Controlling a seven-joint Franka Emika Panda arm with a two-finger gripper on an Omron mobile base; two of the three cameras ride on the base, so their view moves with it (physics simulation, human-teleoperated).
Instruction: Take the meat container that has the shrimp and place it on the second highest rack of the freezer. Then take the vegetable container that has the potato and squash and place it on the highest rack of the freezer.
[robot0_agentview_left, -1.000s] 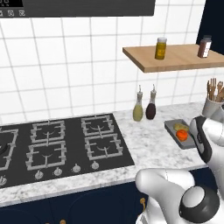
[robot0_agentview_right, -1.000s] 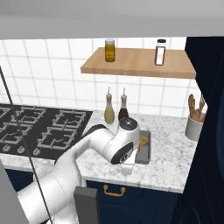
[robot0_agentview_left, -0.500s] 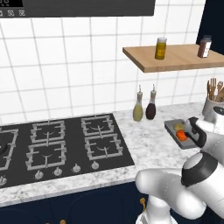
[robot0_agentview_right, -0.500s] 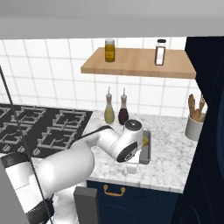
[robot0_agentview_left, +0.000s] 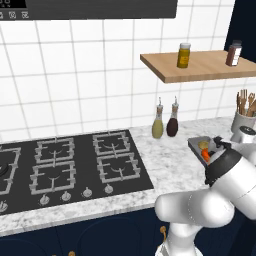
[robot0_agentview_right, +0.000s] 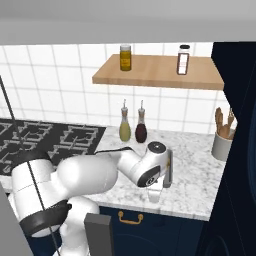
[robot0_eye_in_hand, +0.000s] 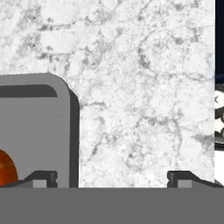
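One grey tray (robot0_agentview_left: 199, 145) sits near the counter's (robot0_agentview_left: 165, 167) right end in our left base view, holding orange and yellow lumps, half hidden behind our arm. From the right base view, our arm covers it. Our hand view shows jaws wide open, one fingertip (robot0_eye_in_hand: 43, 178) over the tray's corner, its mate over bare marble; closing here could clip the rim and shove the tray.

Below the open pincer (robot0_eye_in_hand: 107, 177) spreads a marble-look counter (robot0_eye_in_hand: 140, 87), white with grey veins, smooth. Under its left fingertip (robot0_eye_in_hand: 41, 178) sits a matt grey plastic-looking tray (robot0_eye_in_hand: 39, 131) holding a glossy orange-red lump (robot0_eye_in_hand: 6, 168).
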